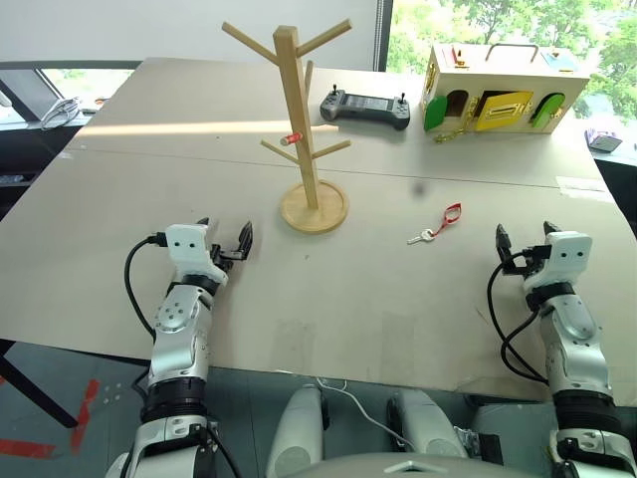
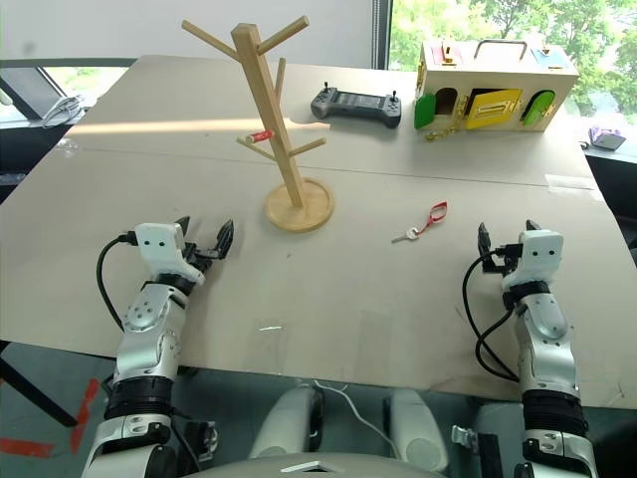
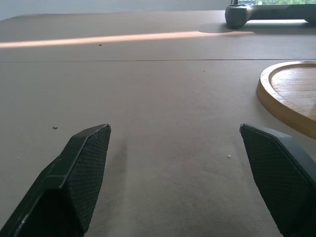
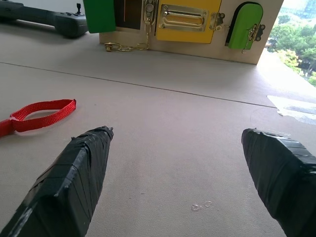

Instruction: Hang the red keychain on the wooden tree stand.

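Note:
The red keychain, a thin red strap loop with a small silver key, lies flat on the tabletop right of centre; its strap also appears in the right wrist view. The wooden tree stand rises upright on its round base at the table's middle, with a tiny red-and-silver cylinder on one lower peg. My right gripper rests open near the right front edge, a short way right of the keychain. My left gripper is open too, just left of the stand's base. Both hold nothing.
A black handheld controller lies at the back behind the stand. A pale wooden box with coloured doors and a brass chain stands at the back right. The table's front edge runs close to both wrists.

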